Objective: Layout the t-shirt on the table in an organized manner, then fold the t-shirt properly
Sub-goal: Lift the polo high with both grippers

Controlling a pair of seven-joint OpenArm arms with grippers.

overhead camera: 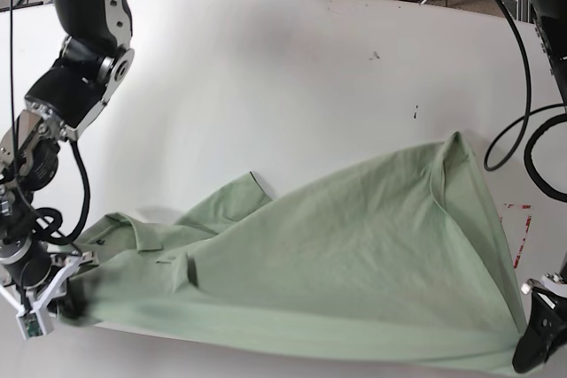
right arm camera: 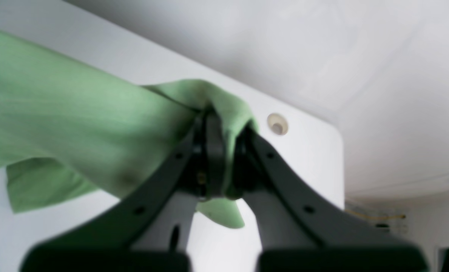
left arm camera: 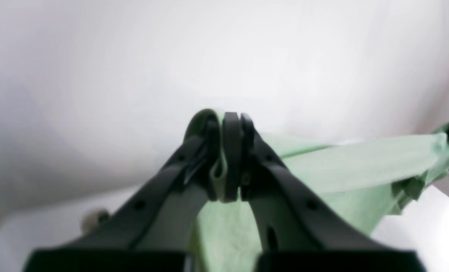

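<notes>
The sage-green t-shirt (overhead camera: 354, 263) lies partly spread on the white table (overhead camera: 266, 68), collar and placket toward the left of the base view and one corner peaked up at the right. Its near edge is stretched between both grippers. My right gripper (overhead camera: 64, 300), at the base view's lower left, is shut on a bunched fold of the t-shirt (right arm camera: 96, 124); the right wrist view shows the right gripper (right arm camera: 219, 124) with cloth pinched between its fingers. My left gripper (overhead camera: 532, 350), at the lower right, is shut on the t-shirt's edge, and the left gripper (left arm camera: 230, 122) holds fabric (left arm camera: 360, 162) above the table.
A red tape mark (overhead camera: 518, 227) shows on the table beside the shirt's right side. Small dark specks (overhead camera: 375, 56) dot the far half. A round cable hole (right arm camera: 277, 124) sits near a table corner. A black cable (overhead camera: 523, 68) hangs at the right, and more cables lie beyond the far edge.
</notes>
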